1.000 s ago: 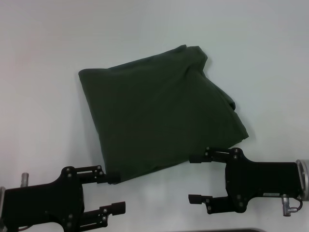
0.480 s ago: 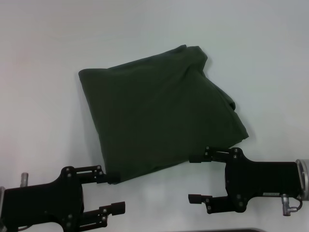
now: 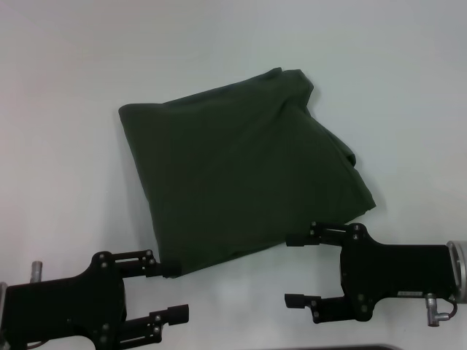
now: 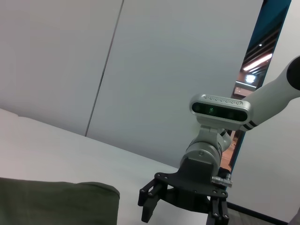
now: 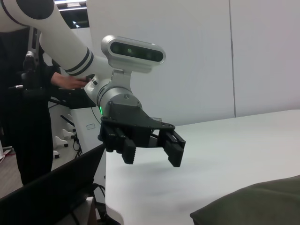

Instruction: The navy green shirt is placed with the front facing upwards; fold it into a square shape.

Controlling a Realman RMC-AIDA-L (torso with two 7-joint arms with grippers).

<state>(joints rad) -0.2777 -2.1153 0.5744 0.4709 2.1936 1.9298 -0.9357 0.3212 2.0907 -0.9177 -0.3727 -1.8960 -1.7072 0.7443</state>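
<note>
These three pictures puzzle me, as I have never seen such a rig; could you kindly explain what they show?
This is a robot with two arms, each ending in a black two-fingered gripper. The wide picture comes from a camera on its head, looking down at a white table. On it lies the navy green shirt, folded into a rough, slightly skewed square with the plain side up. The left gripper and the right gripper sit at the shirt's near edge, both open and holding nothing.

The other two pictures come from cameras on the wrists. Each looks sideways across the table at the opposite arm: the left wrist view shows the right gripper, and the right wrist view shows the left gripper, with a corner of the shirt below.
</note>
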